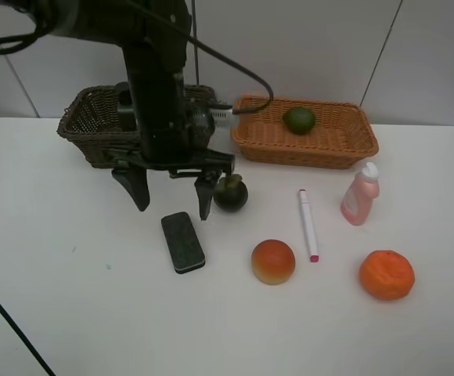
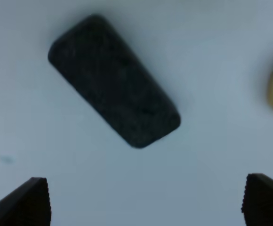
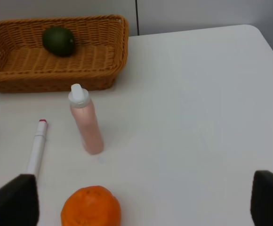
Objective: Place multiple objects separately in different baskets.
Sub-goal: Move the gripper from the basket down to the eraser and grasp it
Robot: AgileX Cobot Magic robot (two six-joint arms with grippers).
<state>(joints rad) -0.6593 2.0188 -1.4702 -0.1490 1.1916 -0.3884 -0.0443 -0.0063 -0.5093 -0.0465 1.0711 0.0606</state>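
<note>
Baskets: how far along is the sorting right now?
Done: the green fruit lies in the tan basket. In hand: the open left gripper hovers near the black eraser, holding nothing. Left: eraser, mangosteen, peach, marker, pink bottle and tangerine, all on the table.

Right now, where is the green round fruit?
In the exterior high view, the green round fruit lies inside the light orange-tan wicker basket at the back right, beside the dark brown wicker basket.

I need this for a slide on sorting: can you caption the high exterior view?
Open left gripper hangs beside the black eraser; a green fruit lies in the tan basket.
</note>
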